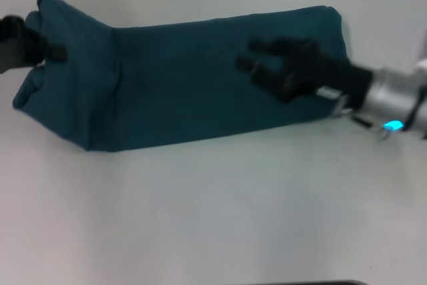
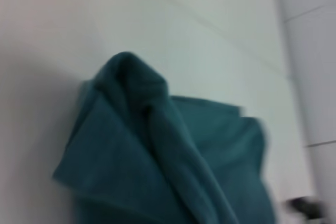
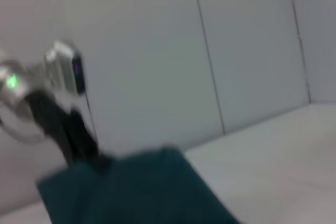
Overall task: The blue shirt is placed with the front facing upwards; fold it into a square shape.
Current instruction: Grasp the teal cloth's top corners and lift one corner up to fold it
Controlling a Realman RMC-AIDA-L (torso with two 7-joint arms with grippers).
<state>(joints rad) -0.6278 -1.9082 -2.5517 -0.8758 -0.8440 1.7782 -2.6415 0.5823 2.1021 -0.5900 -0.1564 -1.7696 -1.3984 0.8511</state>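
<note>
With the shirt [image 1: 180, 78] lying as a long band across the table's [image 1: 213, 211] 12 o'clock half, my left gripper [image 1: 50, 50] pinches its 9 o'clock end while my right gripper [image 1: 257, 65] hovers spread above the 3 o'clock half, so I should lift evenly.

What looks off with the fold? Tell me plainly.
The blue shirt lies as a long band, not a square. Its end by the left claw is bunched and angled away from the rest, lifted into a peak in the left wrist view. The right claw hovers open over the other half.
</note>
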